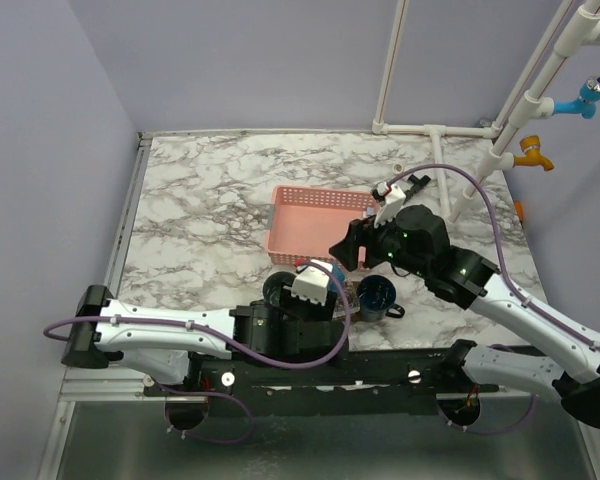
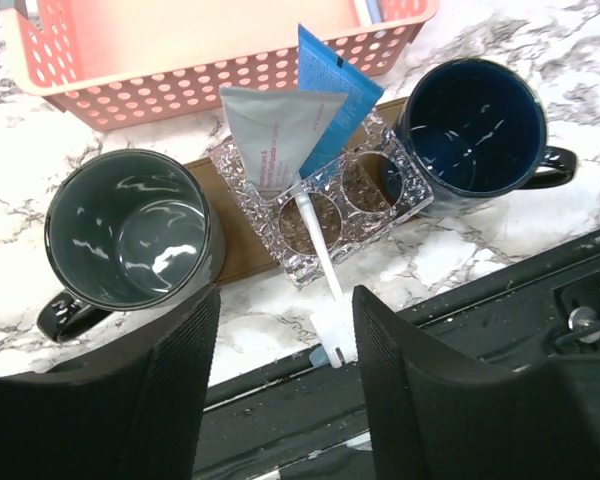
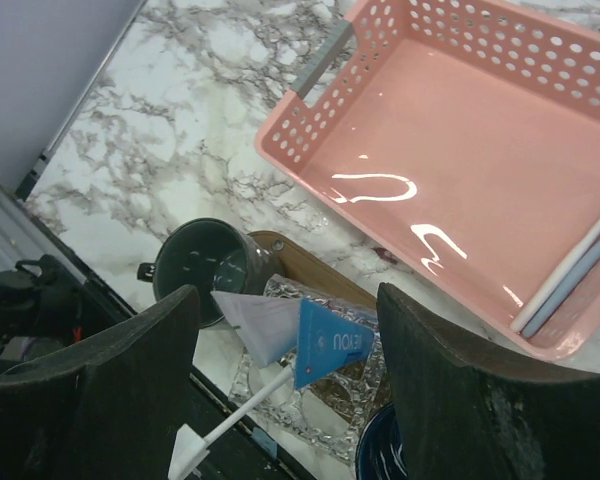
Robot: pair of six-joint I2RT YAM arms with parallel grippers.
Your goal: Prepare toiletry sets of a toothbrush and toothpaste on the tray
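Note:
The dark brown wooden tray (image 2: 236,232) lies between a grey mug (image 2: 130,232) and a dark blue mug (image 2: 472,122). A clear glass holder (image 2: 325,205) with round holes stands on it. A white toothpaste tube (image 2: 278,130) with pinkish lettering and a blue tube (image 2: 332,95) stand in the holder. A white toothbrush (image 2: 320,250) leans out of a hole toward the near edge. My left gripper (image 2: 287,300) is open, with the toothbrush's end between its fingers, untouched. My right gripper (image 3: 288,295) is open above the holder (image 3: 360,400). The tray also shows in the right wrist view (image 3: 310,265).
A pink mesh basket (image 1: 320,215) stands just behind the tray. Another white toothbrush (image 3: 570,275) and a blue-grey item lie along its right wall. The black base rail (image 2: 460,330) runs along the near table edge. White pipes (image 1: 435,130) stand at the back right.

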